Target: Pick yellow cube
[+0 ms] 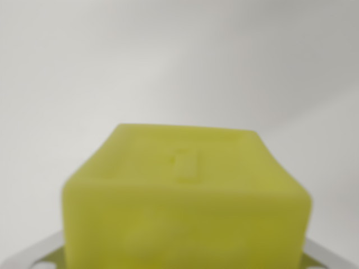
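Wrist view: yellow cube fills the lower centre, blurred and very close, sitting directly between the pale metal parts of the gripper visible at both bottom corners. Plain white surface lies beyond. Whether the jaws are pressing the cube cannot be told. Risk, as judged: a shallow or off-centre hold could let the cube slip or twist on lifting.

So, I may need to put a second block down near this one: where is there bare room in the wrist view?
Bare pale surface fills everything above the yellow cube, and runs down both its left and right sides. The bottom is crowded: the cube fills it, with grey gripper parts at both lower corners. The view is blurred, so fine clutter could be missed.
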